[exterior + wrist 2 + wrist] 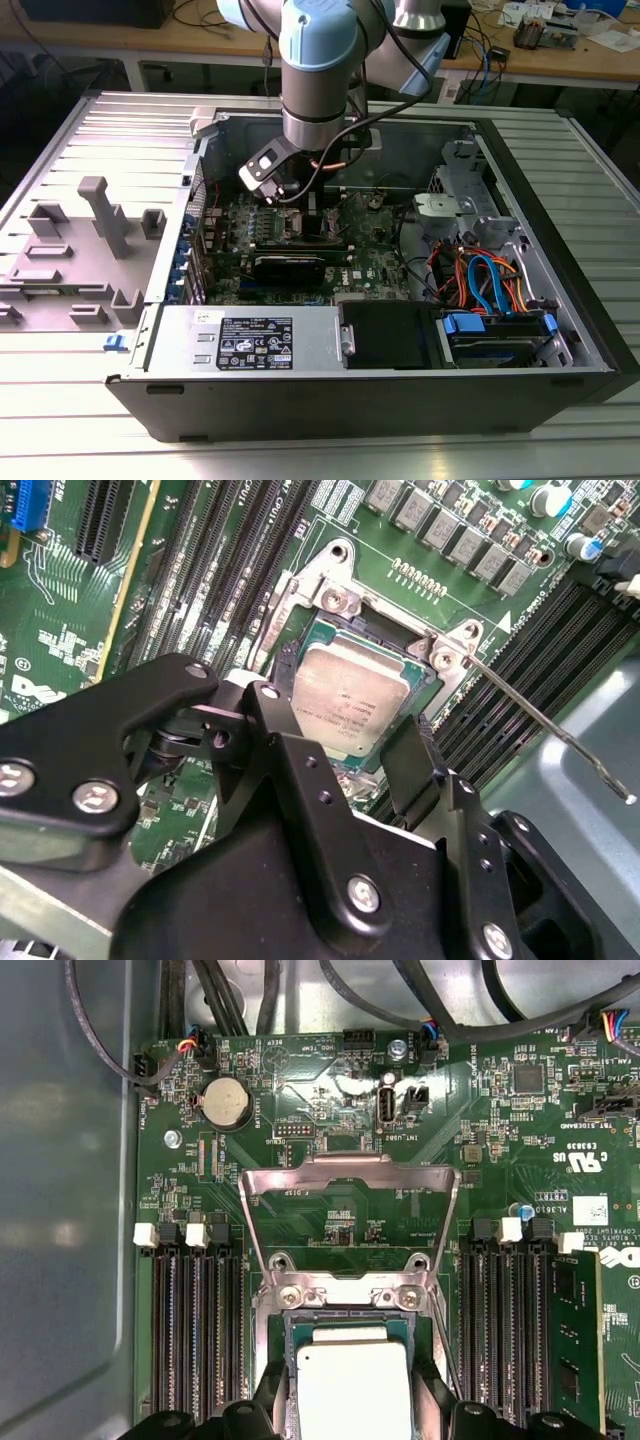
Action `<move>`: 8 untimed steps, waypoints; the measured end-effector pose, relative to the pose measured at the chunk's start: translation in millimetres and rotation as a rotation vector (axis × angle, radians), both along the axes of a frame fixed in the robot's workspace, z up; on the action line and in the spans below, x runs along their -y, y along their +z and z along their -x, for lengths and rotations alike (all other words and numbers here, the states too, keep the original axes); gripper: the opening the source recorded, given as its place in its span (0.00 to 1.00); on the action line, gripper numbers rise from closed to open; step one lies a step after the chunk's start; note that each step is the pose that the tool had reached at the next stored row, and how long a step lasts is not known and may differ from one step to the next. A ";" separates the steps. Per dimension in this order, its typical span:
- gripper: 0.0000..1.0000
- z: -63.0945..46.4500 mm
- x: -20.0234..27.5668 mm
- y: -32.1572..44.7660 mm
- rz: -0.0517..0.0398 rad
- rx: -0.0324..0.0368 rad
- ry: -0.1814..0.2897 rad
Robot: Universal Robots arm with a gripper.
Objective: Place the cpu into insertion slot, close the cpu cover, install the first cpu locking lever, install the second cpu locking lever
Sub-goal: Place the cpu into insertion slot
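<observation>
Broadly, a computer case lies on a ribbed metal surface, with a wooden surface along the frame's top. First wrist view: cpu cover open beyond the insertion slot holding the cpu; second wrist view adds a lever. Whether the tool pinches the cpu, I cannot tell.

cpu: silvery-grey top, green border.
cpu cover: bare silver.
mobo: green w/ white print.
mem slots: blk, white clips.
coin cell: silver.
arm: pale blue + grey.
cables: orange, blue, red.
table: ribbed lt grey.
</observation>
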State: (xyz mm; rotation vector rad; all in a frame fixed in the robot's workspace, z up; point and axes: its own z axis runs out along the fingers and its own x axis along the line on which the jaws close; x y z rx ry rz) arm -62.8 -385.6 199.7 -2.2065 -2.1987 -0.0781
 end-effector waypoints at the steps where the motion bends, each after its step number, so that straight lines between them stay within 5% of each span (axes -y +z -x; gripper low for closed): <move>1: 0.62 -0.4 0.0 0.0 0.0001 -0.0001 -0.001; 8: 0.62 -1.5 -0.2 0.0 0.0000 0.0000 -0.016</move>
